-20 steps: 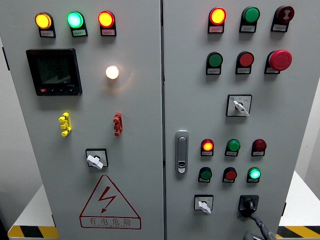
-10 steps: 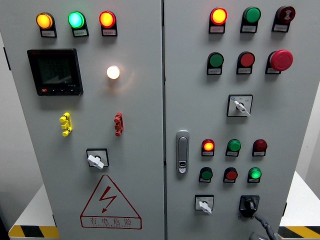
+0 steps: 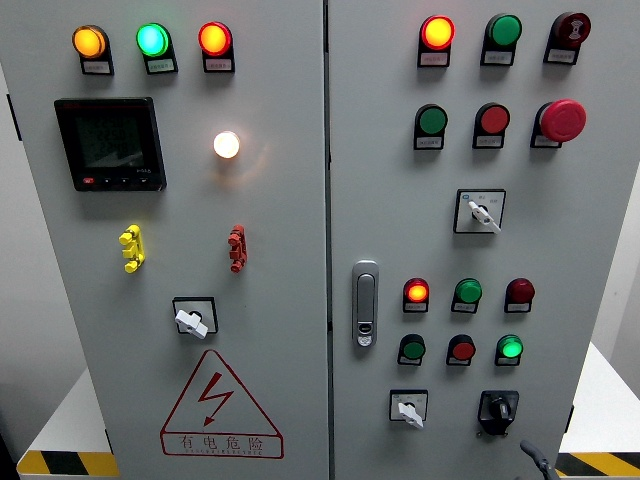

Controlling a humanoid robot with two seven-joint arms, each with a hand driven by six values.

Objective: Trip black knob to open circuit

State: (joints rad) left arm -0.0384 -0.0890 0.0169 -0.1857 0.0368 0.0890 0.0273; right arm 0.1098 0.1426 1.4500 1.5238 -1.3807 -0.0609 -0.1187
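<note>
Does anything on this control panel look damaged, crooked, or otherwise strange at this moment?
Nothing stands out. The black knob sits intact on its plate, the door handle is upright, and the warning triangle is straight. Only a fingertip of the right hand shows.

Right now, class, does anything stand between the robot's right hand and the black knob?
Nothing visible does. Only a fingertip of the right hand shows at the bottom edge, below and right of the black knob, with bare grey panel between them.

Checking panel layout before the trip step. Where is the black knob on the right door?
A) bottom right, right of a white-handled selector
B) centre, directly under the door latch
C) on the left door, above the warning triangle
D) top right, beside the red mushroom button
A: the black knob sits in the right door's bottom row, right of the white-handled selector.
</note>
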